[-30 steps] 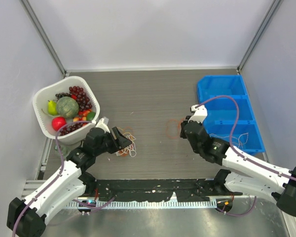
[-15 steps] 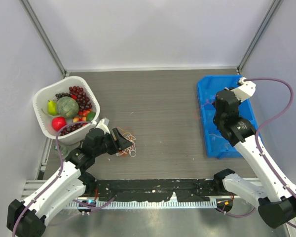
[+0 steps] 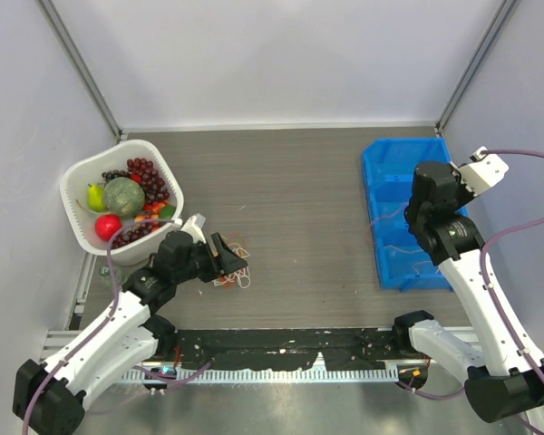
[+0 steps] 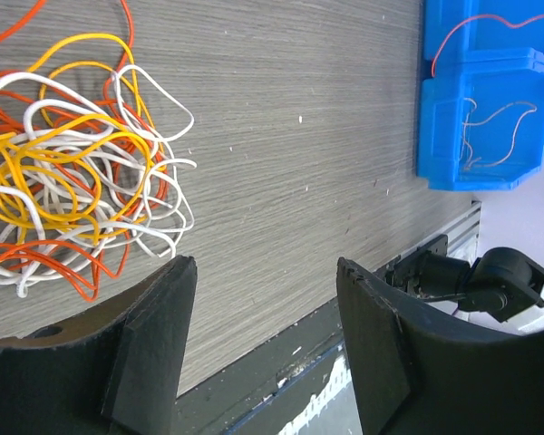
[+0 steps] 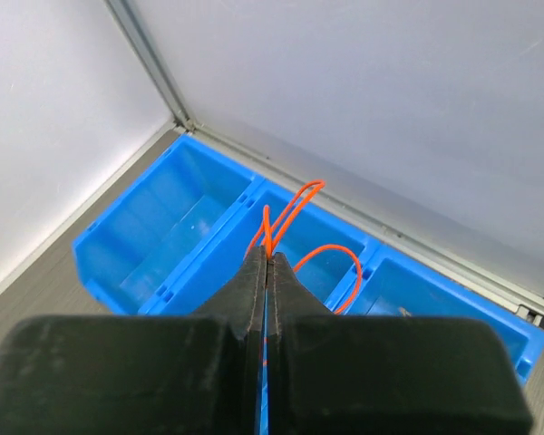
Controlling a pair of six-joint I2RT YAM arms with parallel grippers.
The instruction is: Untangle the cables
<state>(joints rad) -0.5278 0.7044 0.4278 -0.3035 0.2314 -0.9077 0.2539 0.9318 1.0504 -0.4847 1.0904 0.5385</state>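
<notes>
One orange cable [image 5: 315, 185] pinched in right hand [image 5: 266, 258], over bin [image 5: 189, 210]

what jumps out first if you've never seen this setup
The bright tangle of cables, orange, yellow and white, lies just ahead of the open left gripper. Then the right gripper, above the blue bin, jaws shut on one orange cable. A white basket of fruit sits at far left.
</notes>
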